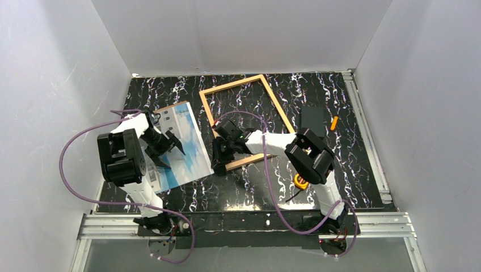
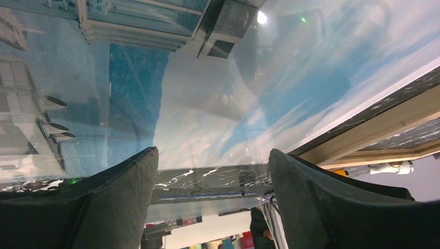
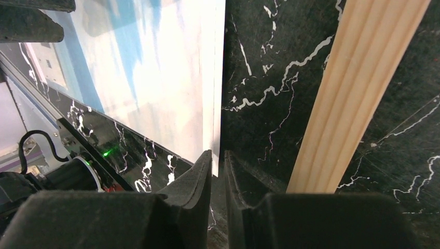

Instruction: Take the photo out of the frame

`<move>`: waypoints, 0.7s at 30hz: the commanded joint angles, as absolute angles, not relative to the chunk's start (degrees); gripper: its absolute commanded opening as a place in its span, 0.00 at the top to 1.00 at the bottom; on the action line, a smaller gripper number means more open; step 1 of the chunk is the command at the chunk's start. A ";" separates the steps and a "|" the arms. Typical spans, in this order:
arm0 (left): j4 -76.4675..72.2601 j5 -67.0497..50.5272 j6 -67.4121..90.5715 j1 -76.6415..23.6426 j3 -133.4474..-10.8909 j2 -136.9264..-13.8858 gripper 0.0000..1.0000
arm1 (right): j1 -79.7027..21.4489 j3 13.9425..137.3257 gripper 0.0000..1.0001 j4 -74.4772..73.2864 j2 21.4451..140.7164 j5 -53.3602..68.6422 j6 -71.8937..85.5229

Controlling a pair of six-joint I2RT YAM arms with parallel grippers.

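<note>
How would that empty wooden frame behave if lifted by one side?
Probably light: the frame is only thin wood strips, empty inside. Likely stiff, yet held by one strip it may swing. It would probably slide on the glossy table.

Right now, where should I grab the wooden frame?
Take the frame by the thin rail beside the right claw, from above, one finger inside the opening, one outside. It lies flat and empty, so a straddling pinch seems best.

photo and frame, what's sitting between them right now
Only bare black marbled table lies between the photo and the frame, clearest in the right wrist view; the right tool points down at that strip.
</note>
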State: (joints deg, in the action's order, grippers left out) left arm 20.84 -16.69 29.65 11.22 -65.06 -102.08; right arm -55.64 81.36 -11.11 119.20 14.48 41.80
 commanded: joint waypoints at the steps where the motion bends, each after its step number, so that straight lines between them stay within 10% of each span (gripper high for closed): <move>1: 28.14 -18.18 30.30 12.31 -64.44 -103.02 0.23 | -56.14 83.12 0.78 -11.56 119.84 13.67 41.69; 21: 29.09 -16.70 30.06 12.59 -64.88 -103.84 0.24 | -58.56 87.07 0.87 -17.82 122.59 7.46 39.51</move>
